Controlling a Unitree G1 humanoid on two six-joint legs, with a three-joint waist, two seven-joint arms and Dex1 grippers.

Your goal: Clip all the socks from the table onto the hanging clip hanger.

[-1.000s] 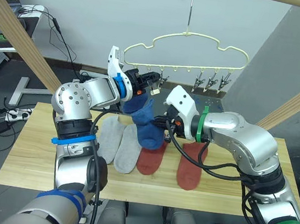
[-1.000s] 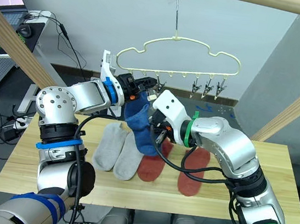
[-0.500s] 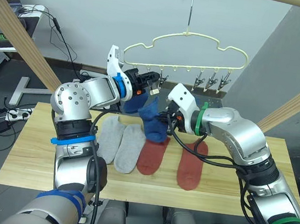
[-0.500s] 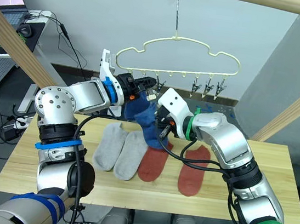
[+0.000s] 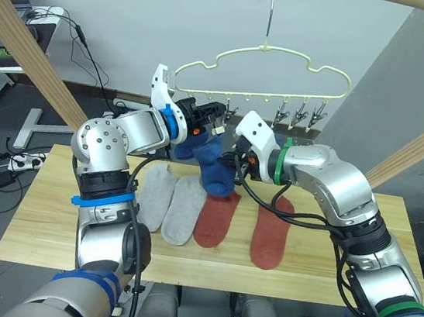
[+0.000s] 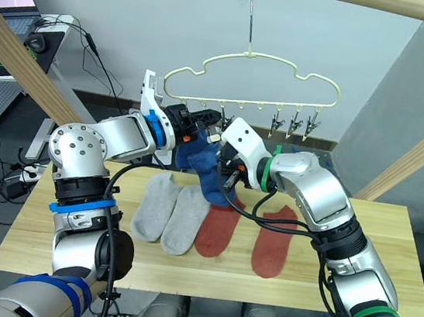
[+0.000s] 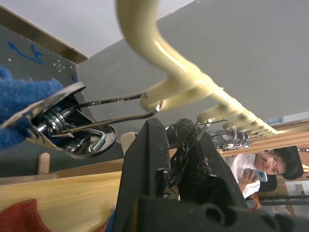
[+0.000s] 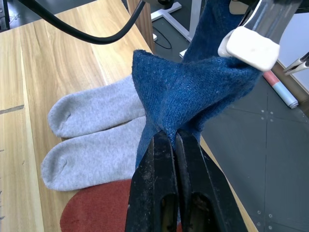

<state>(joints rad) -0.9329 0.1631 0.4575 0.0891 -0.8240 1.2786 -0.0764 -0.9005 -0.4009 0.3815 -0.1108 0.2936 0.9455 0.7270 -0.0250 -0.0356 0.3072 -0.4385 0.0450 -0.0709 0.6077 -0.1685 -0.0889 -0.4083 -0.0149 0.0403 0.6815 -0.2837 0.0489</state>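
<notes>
Two blue socks (image 5: 212,166) hang bunched together in the air above the far edge of the table (image 5: 40,214), just under the left end of the clip hanger (image 5: 265,64). My right end effector (image 8: 173,145) has its two black fingers pressed tight together on a fold of the blue fabric, pinching it from below. My left end effector (image 5: 216,117) is raised at the hanger's second metal clip from the left; in the left wrist view its fingers are closed on that clip. The leftmost clip's jaws bite on a corner of blue sock at that view's edge.

Four socks lie flat on the table in a row running across its middle, toes toward the near edge. The two light grey socks (image 5: 169,200) lie side by side and touching, nearest the left end. Next to them lies one rust-red sock (image 5: 215,220), its cuff partly under the hanging blue fabric, and the other rust-red sock (image 5: 269,232) lies a little apart toward the right end, partly crossed by my right arm's cable.

The other clips (image 5: 300,115) along the hanger's bar hang bare. A person holding a phone (image 7: 270,169) is visible in the left wrist view.
</notes>
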